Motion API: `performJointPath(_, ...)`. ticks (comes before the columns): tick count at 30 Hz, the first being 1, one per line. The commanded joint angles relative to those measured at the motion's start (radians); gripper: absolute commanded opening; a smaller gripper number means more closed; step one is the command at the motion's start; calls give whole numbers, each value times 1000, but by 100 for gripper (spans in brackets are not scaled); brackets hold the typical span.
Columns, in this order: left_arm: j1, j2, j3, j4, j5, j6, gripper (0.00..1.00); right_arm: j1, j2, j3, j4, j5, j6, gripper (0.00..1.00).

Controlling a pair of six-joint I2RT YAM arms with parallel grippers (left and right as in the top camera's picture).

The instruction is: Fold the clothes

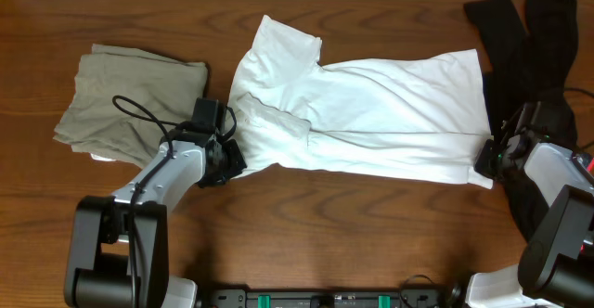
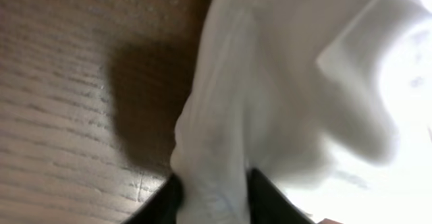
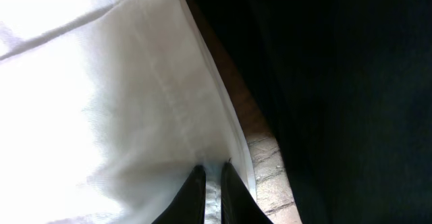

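Note:
A large white T-shirt [image 1: 371,113] lies spread across the middle of the table, partly folded, its collar end at the left. My left gripper [image 1: 230,156] is shut on the shirt's near left edge; in the left wrist view a bunch of white cloth [image 2: 223,150] sits between the dark fingers [image 2: 214,200]. My right gripper [image 1: 488,156] is shut on the shirt's near right hem; in the right wrist view the white hem [image 3: 162,96] is pinched between the fingers [image 3: 212,183]. No lettering or logo shows.
A folded grey-olive garment [image 1: 125,104] lies at the left of the wooden table [image 1: 306,224]. A black garment [image 1: 529,30] lies at the right, running down beside the right arm; it fills the right side of the right wrist view [image 3: 337,82].

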Motion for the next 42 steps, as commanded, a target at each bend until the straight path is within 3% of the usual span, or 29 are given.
performJointPath(1, 13, 17, -10, -3, -63, 16, 6, -13, 21, -28, -23, 24, 12, 9)
performJointPath(12, 116, 17, -10, 31, -346, 16, 6, -13, 21, -28, -23, 25, 12, 9)
performJointPath(19, 126, 17, -10, 9, -348, 15, 7, -13, 21, -28, -23, 25, 12, 9)
performJointPath(30, 126, 17, -10, -192, -269, 12, 7, -13, 21, -28, -3, 23, 12, 9)
performJointPath(33, 126, 17, -10, -195, -265, 12, 13, -13, 21, -28, 17, -17, 11, 11)
performJointPath(34, 126, 17, -10, -195, -265, 12, 23, -13, 21, -28, 27, -38, 11, 12)
performJointPath(36, 126, 17, -10, -196, -265, 12, 30, -13, 21, -28, 44, -66, 11, 12)
performJointPath(42, 126, 17, -10, -214, -265, 12, 36, -13, 21, -14, 74, -127, 11, 11)
